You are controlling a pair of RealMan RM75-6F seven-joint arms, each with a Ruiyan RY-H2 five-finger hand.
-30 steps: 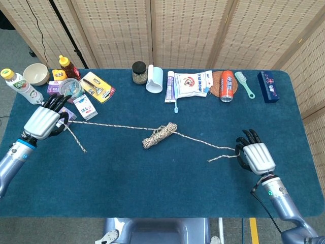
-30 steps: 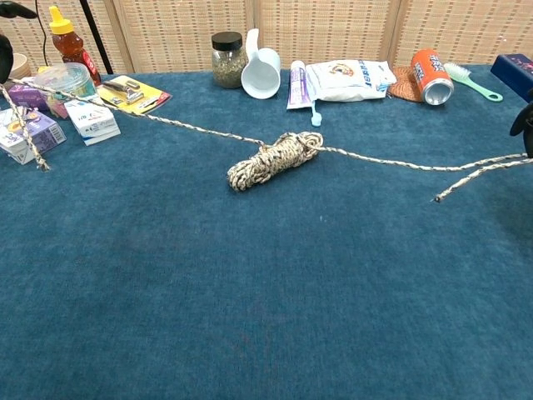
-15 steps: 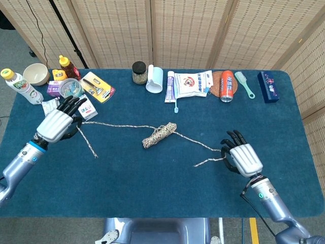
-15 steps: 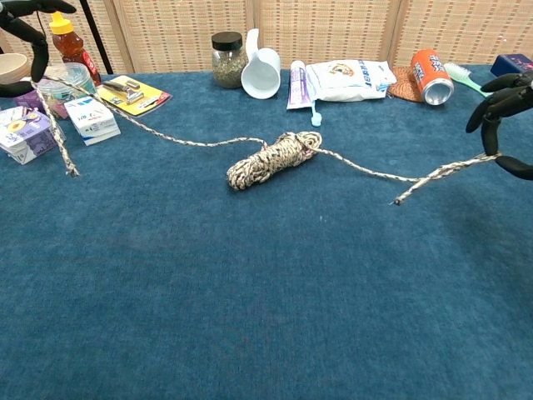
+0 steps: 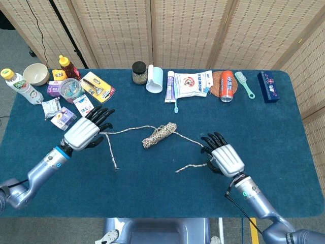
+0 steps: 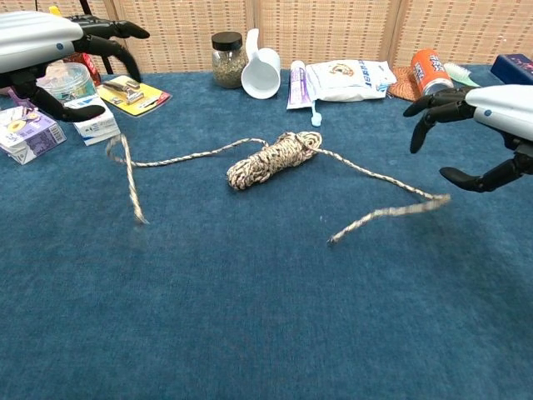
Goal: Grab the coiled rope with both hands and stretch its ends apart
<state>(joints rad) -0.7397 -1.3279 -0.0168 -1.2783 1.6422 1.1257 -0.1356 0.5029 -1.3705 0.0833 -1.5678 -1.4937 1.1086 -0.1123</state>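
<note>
The coiled rope (image 5: 159, 135) (image 6: 271, 159) lies mid-table on the blue cloth, with a slack strand running out to each side. My left hand (image 5: 85, 133) (image 6: 52, 52) hovers over the left strand with fingers spread. That strand bends below its thumb without touching it, and the left rope end (image 6: 132, 193) trails toward the front. My right hand (image 5: 223, 158) (image 6: 487, 125) is also spread, above the bend of the right strand. The right rope end (image 6: 375, 218) lies loose and slightly blurred on the cloth.
Along the back edge stand a jar (image 5: 138, 72), a white cup (image 5: 155, 80), toothpaste (image 5: 170, 86), a pouch (image 5: 192, 83), an orange can (image 5: 227, 85), a brush (image 5: 245, 84) and a blue box (image 5: 268, 86). Bottles, a bowl (image 5: 35, 74) and small boxes crowd the back left corner.
Both hands have moved inward toward the coil. The taut rope has gone slack, and both strands have dropped out of the fingers onto the cloth.
</note>
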